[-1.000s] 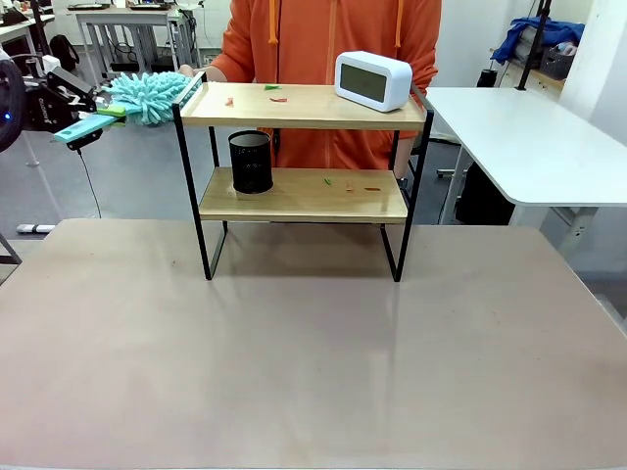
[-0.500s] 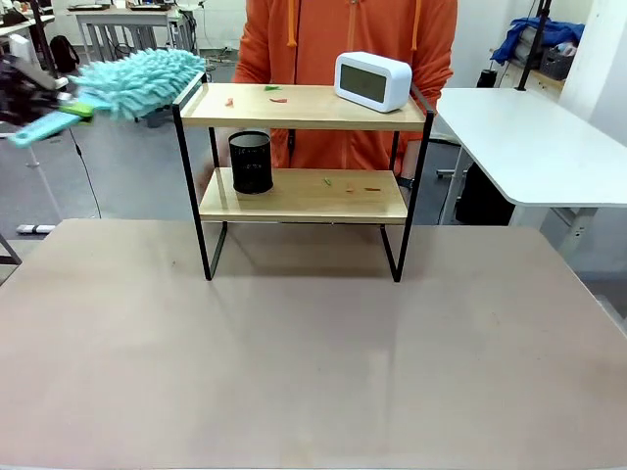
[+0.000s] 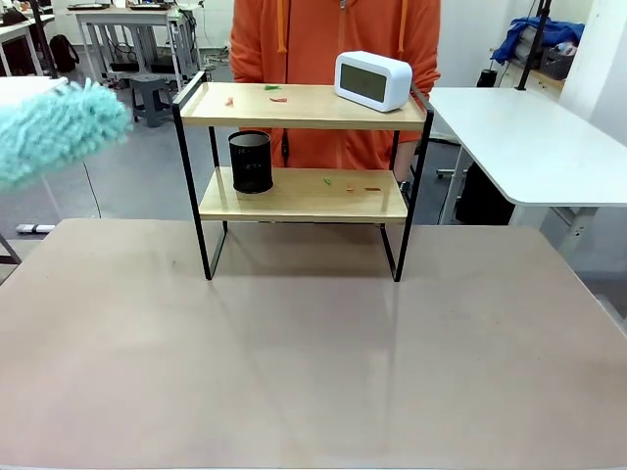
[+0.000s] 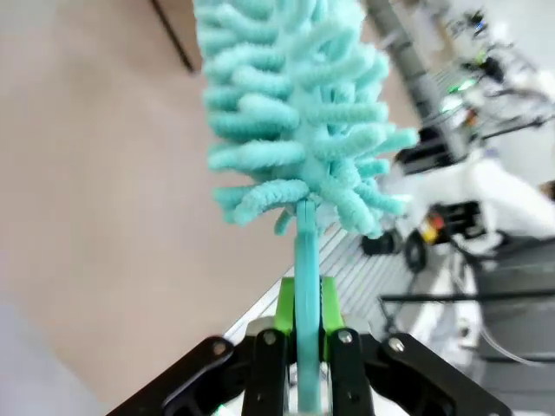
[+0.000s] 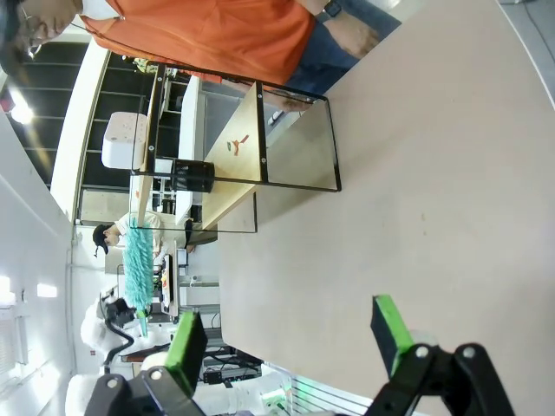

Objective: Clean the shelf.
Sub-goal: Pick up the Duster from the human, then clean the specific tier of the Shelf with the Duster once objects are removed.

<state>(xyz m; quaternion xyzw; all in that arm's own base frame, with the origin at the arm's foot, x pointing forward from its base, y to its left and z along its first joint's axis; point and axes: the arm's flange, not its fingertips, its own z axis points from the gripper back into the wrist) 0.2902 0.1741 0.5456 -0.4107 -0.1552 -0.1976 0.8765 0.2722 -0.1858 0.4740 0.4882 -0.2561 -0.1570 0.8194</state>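
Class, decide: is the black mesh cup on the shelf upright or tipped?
Upright: the black mesh cup stands on its base on the lower board of the shelf.

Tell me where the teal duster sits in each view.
Front: duster blurred at the left edge, left of the shelf.
Left wrist: duster centre, rising from the shut left hand.
Right wrist: duster small, lower left, below the shelf.
Shared landmark: the beige tabletop.
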